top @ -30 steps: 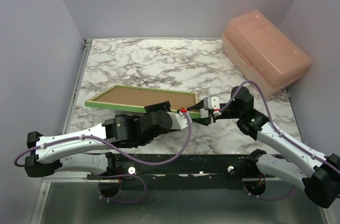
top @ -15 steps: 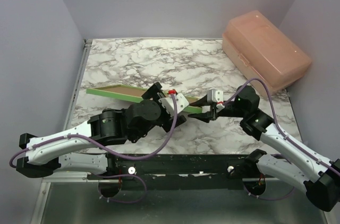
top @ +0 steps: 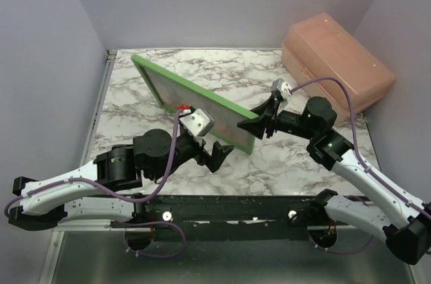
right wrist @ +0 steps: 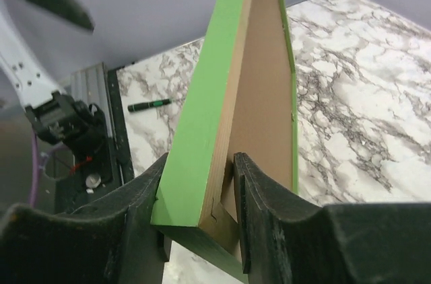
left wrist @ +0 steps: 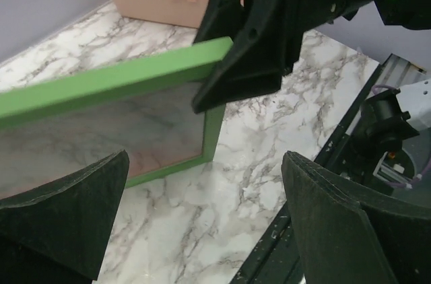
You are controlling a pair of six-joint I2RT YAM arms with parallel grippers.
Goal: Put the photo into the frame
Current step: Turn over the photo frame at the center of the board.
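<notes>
The green frame (top: 209, 105) is tipped up on one long edge, running diagonally from the desk's (top: 222, 68) far left corner toward its middle. The right gripper's (right wrist: 202, 193) fingers are clamped on the frame's near corner, across the rail and brown backing board (right wrist: 259, 95). The left gripper's (left wrist: 205, 163) fingers are spread wide in front of the frame's front face, holding nothing.
</notes>
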